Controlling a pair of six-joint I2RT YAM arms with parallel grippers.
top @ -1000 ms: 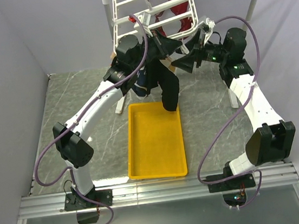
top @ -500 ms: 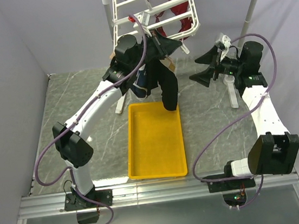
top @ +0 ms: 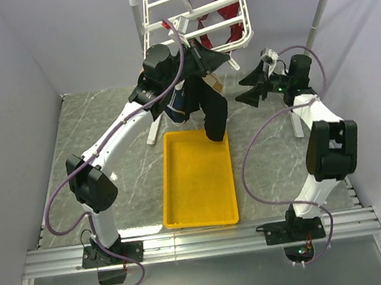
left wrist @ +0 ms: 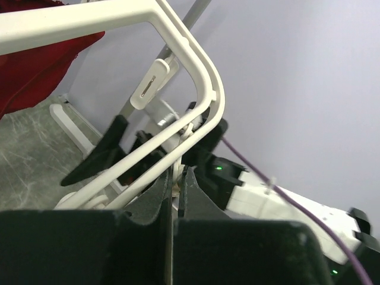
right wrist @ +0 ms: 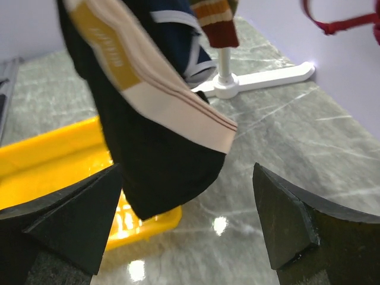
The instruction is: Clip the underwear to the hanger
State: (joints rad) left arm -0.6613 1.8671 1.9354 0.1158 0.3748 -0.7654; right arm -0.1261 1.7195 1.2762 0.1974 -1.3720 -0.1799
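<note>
**Underwear held up at the corner of the hanger**

Left gripper (left wrist: 176, 178) of mine is up at the lower corner of the hanger (left wrist: 190, 52). Its fingers are pressed together on the top part of the underwear (top: 213, 115). The black cloth hangs straight down from there, and its beige waistband runs slanted across it in the right wrist view. The lower end of the cloth is over the far end of the yellow tray (top: 201, 204) (I cannot tell if it touches the rim). One white clip (left wrist: 151, 83) dangles from the rounded bar just above my left fingers. I cannot tell whether any clip has the cloth.

My right gripper (right wrist: 178, 219) is wide open and has nothing between its fingers. It hangs to the right of the underwear, apart from it, with the fingers pointing toward the cloth.

A navy pair (top: 178, 106) hangs just behind the underwear, on its left side. A red garment (top: 229, 5) hangs at the far part of the hanger.
</note>
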